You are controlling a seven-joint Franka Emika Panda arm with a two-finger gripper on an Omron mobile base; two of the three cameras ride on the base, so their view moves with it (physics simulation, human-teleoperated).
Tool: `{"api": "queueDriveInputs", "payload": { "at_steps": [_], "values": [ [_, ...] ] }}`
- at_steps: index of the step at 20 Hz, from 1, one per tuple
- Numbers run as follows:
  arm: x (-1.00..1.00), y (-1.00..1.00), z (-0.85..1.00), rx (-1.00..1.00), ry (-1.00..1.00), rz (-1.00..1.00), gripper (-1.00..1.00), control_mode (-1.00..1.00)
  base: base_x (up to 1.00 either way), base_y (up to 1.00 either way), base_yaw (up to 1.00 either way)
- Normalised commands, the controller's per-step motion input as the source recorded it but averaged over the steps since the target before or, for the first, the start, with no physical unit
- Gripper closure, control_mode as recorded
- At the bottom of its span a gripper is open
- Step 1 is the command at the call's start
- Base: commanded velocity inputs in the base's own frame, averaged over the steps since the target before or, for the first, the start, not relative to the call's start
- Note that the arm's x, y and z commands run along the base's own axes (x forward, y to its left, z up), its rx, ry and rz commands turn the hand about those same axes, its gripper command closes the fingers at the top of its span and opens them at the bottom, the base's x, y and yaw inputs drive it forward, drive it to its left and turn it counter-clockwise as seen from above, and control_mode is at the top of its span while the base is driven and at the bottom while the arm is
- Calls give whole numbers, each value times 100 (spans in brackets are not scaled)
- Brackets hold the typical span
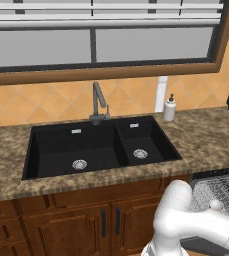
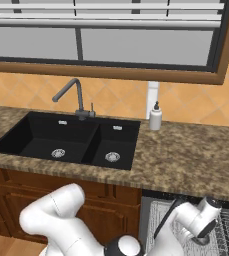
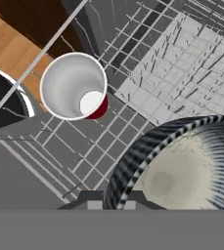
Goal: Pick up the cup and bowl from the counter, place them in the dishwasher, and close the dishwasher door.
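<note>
Seen through the hand view: cup (image 3: 74,86) standing upright on the grey wire rack (image 3: 182,63) of the dishwasher (image 3: 147,53), white inside facing the camera, a sliver of red wall at its lower edge, free of the fingers. Beside it, toward the lower right of that view, bowl (image 3: 182,166), ribbed rim curving round a pale, mottled inside, reaching right down to the gripper (image 3: 108,202). Fingers (image 3: 91,200) clenched almost fully together, tips just against the bowl's rim; cannot tell whether pinching the rim or merely touching it. Past the rack, at the upper left of that view, dark wood and a strip of lighter wooden floor. From the two base views: arm bent low at the near right, hand down over the open dishwasher (image 1: 221,192) under the right stretch of the counter (image 1: 206,140). Rack wires (image 2: 161,220) visible there around the wrist. Black double sink (image 1: 98,145) set in the counter to the left, grey faucet (image 1: 99,102) behind it at the far edge. White soap bottle (image 1: 170,108) standing upright on the counter just right of the sink's far corner, against the tiled wall. Brown cabinet doors (image 1: 86,222) below the sink, shut. Wide window (image 1: 101,40) with a wooden frame above.
</note>
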Motion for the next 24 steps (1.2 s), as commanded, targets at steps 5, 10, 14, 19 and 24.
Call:
{"api": "queueDriveInputs", "payload": {
  "at_steps": [5,10,14,19,24],
  "values": [
    [0,0,-64,0,0,7,100,-100,0,0,0],
    [0,0,-59,0,0,9,100,-100,0,0,0],
    [0,-2,-51,0,0,9,100,-100,0,0,0],
    [0,-4,-31,0,-1,8,100,-100,0,0,0],
    [17,-15,-3,0,-10,6,100,-100,0,0,0]
  ]
}}
